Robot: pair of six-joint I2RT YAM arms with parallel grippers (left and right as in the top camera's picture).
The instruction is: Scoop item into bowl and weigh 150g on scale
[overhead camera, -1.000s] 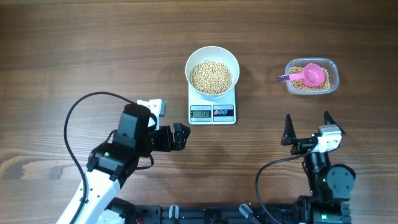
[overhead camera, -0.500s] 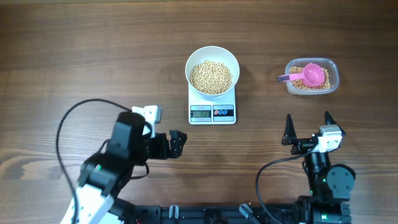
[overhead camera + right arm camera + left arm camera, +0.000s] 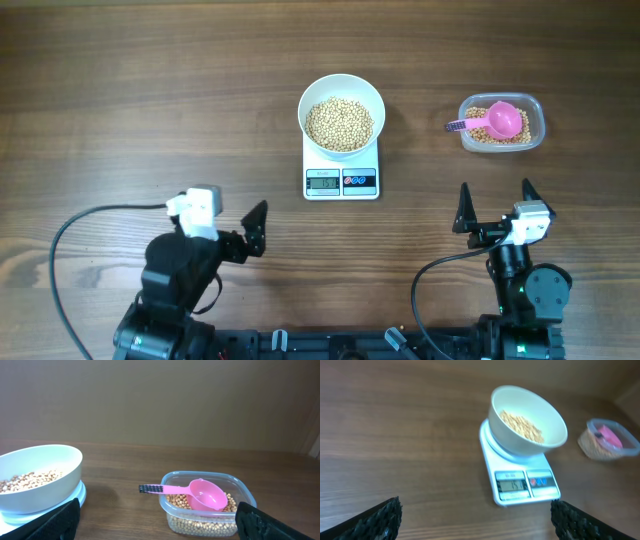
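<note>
- Overhead: the white bowl (image 3: pixel 341 86) sits on the scale (image 3: pixel 342 183) with a broad heap of beans (image 3: pixel 340 123) inside. The display (image 3: pixel 323 181) is too small to read. Well apart, the clear tub (image 3: pixel 540 125) holds more beans and the pink scoop (image 3: pixel 503 120). The right gripper (image 3: pixel 495 190) hangs well short of the tub, jaws spread and empty.
- Left wrist: the left gripper (image 3: pixel 475 505) has its fingers wide apart on nothing and faces the bowl and scale. The bowl looks rigid and smooth, and loaded like this it is probably best gripped at the rim.
- Right wrist: the scoop lies cup-up on the tub's beans. Its handle (image 3: pixel 160 489) juts past the rim, the natural place to take hold. The beans are loose and light, so they would likely roll and scatter if tipped fast.
</note>
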